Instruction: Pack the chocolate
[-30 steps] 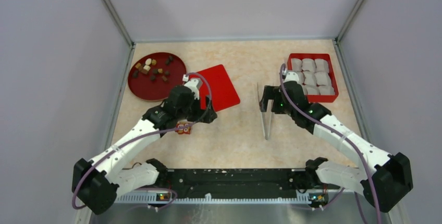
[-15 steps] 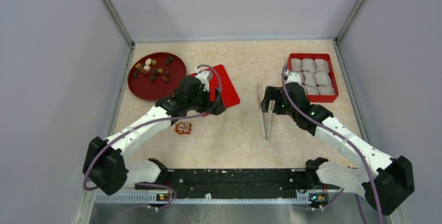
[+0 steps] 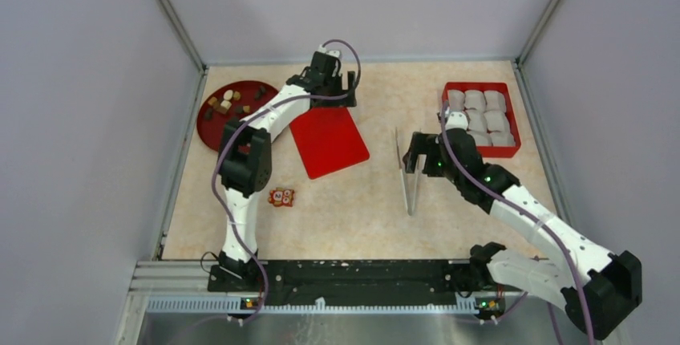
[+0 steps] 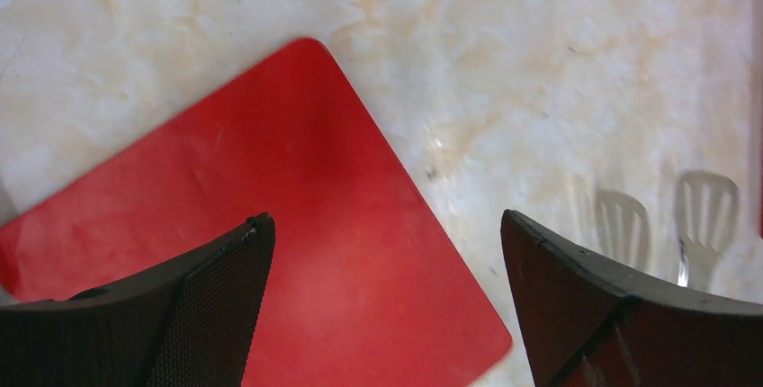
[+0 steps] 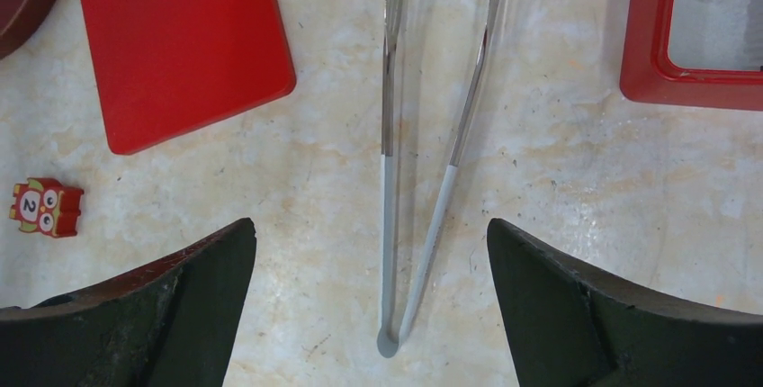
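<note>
The chocolate (image 3: 233, 105), several small brown, tan and white chunks, lies on a dark red plate (image 3: 215, 132) at the back left. My left gripper (image 3: 338, 98) is open and empty, stretched to the back above the far edge of a flat red lid (image 3: 327, 140); that lid fills the left wrist view (image 4: 270, 225) between the open fingers (image 4: 385, 218). My right gripper (image 3: 414, 159) is open and empty above metal tongs (image 3: 410, 172). In the right wrist view the tongs (image 5: 387, 162) lie on the table between the open fingers (image 5: 371, 225).
A red box (image 3: 510, 112) holding white paper cups stands at the back right; its corner shows in the right wrist view (image 5: 643, 45). A small red owl-shaped block (image 3: 281, 196) lies front left, also in the right wrist view (image 5: 45, 207). Grey walls enclose the table.
My left arm has swung from beside the block at the front to the back of the table, past the red lid. The block stays put. The right arm has hardly moved.
</note>
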Robot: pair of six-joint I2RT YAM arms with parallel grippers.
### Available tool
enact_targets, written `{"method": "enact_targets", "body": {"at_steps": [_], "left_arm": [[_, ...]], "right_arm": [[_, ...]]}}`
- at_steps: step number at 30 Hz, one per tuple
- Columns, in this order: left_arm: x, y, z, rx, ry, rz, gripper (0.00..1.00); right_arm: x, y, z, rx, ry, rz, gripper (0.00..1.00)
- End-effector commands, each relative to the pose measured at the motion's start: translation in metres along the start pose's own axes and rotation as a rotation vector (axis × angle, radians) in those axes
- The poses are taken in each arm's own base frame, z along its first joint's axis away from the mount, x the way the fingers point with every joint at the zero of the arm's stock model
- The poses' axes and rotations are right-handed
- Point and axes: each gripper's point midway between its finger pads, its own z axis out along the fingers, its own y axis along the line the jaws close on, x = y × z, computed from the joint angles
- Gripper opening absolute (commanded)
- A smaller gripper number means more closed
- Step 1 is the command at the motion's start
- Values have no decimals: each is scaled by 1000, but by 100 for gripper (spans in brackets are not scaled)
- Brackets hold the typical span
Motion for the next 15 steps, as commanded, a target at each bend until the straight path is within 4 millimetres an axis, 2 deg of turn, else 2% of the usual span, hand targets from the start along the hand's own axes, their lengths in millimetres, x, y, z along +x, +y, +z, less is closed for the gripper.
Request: {"method": "enact_targets", "body": {"at_steps": [1, 7, 12, 13, 15], "left_arm": [[-32, 29, 30, -34, -32, -54, 99], [-49, 40, 66, 2, -81, -71, 99], [-47, 56, 92, -2, -69, -122, 99], [-50, 56, 96, -7, -72, -122, 99], [-44, 57, 104, -5, -41, -121, 99]], "right_arm": [[-7, -1, -16, -27, -52, 41, 96], [1, -12, -27, -1, -55, 54, 96], [0, -15, -29, 10, -60, 62, 96], [1, -14, -28, 8, -60, 62, 96], [1, -13, -26, 1, -62, 73, 96]]}}
